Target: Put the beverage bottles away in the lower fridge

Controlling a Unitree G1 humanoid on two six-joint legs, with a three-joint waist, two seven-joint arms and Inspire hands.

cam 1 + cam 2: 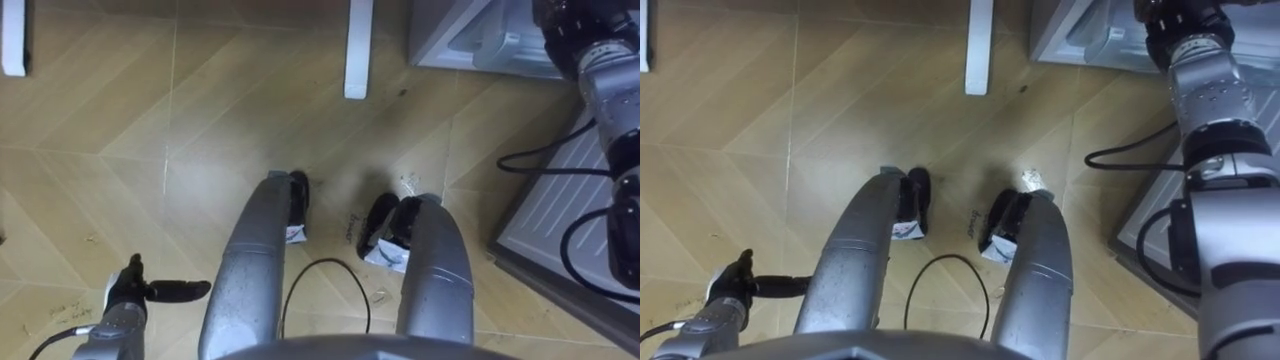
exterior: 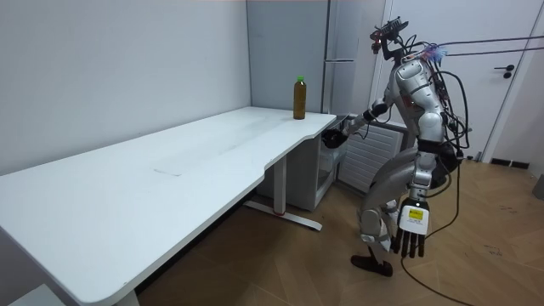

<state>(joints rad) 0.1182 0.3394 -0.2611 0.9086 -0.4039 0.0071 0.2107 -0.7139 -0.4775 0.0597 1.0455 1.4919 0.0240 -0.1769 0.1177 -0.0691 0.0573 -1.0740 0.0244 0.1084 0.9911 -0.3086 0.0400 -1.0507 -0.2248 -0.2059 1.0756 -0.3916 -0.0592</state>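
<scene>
A drink bottle (image 2: 299,98) with a green cap and brown liquid stands upright on the far corner of the white table (image 2: 170,161), close to the tall grey fridge (image 2: 344,34). I stand on the wooden floor beside that corner, facing the fridge. My right arm (image 1: 600,70) stretches forward toward the fridge's lower part (image 1: 470,40), and its dark right hand (image 2: 336,136) is at the front of that part, away from the bottle. My left hand (image 1: 128,292) hangs low by my leg with straight fingers and holds nothing.
A white ribbed panel (image 1: 560,205) stands at my right, just beside my right foot. White table feet (image 1: 357,50) lie on the floor ahead. A white door (image 2: 518,93) is behind me in the room view.
</scene>
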